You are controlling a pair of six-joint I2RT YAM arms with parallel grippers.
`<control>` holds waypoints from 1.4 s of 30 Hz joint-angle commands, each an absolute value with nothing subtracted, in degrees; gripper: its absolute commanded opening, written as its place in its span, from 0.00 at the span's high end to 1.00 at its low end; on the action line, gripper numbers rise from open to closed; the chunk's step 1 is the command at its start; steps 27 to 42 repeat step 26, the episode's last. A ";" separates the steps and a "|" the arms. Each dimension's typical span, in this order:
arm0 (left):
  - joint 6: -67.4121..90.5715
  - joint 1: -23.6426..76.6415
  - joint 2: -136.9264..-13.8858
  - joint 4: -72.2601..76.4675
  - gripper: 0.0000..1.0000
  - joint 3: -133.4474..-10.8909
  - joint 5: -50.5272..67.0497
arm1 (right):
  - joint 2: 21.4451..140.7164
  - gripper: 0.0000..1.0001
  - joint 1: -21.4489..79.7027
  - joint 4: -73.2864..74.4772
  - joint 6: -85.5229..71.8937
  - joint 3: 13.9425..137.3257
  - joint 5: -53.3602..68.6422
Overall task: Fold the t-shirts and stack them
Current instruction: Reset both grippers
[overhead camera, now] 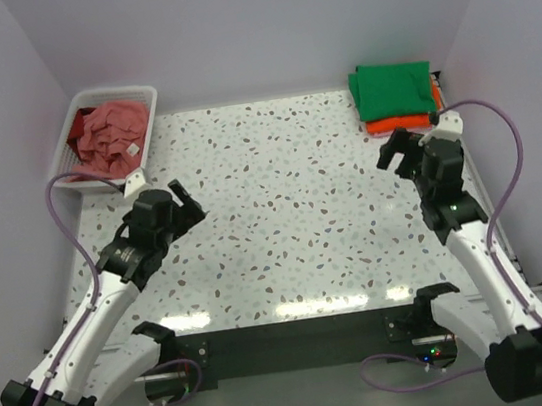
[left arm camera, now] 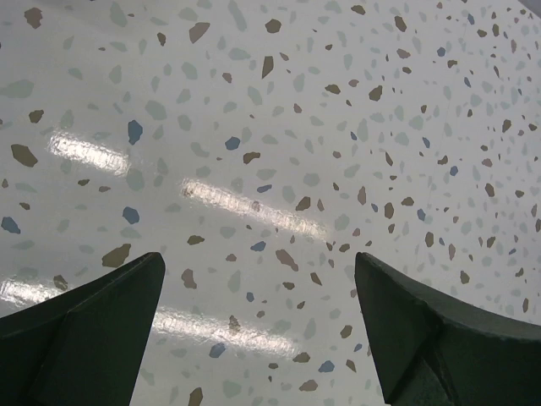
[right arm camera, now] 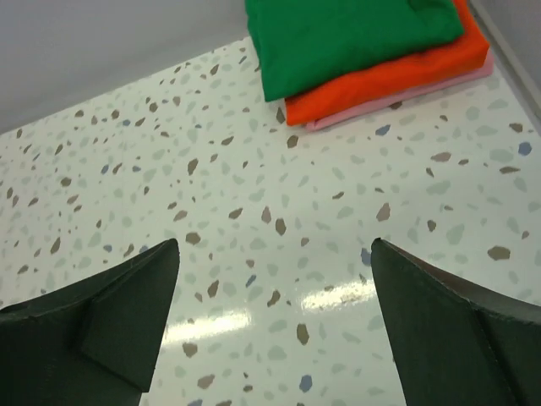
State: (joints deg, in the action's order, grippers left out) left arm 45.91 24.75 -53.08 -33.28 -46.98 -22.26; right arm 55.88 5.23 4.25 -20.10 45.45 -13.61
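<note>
The left gripper (overhead camera: 188, 201) and right gripper (overhead camera: 397, 151) are spread, empty; the basket (overhead camera: 117, 89) could be dragged if the pink t-shirt (overhead camera: 110, 135) is snagged inside

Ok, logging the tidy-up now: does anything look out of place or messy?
A dusty pink t-shirt lies crumpled in the white basket far left, unfolded, while the green t-shirt and orange t-shirt sit folded in a stack far right. Nothing else stands out.

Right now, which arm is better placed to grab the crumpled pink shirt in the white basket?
Left. The open left tool hovers near the white slatted plastic basket holding the crumpled dusty pink shirt; the right tool sits across the table, by the folded green-and-orange stack.
</note>
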 commanded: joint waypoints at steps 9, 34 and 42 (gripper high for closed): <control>48.16 24.26 -48.43 -29.97 0.00 -41.57 -20.83 | 30.25 0.01 5.45 15.29 -22.58 28.57 -3.60; 49.66 24.26 -47.99 -31.64 0.00 -41.31 -22.32 | 27.07 0.01 5.45 13.28 -24.60 25.84 -5.71; 49.66 24.26 -47.99 -31.64 0.00 -41.31 -22.32 | 27.07 0.01 5.45 13.28 -24.60 25.84 -5.71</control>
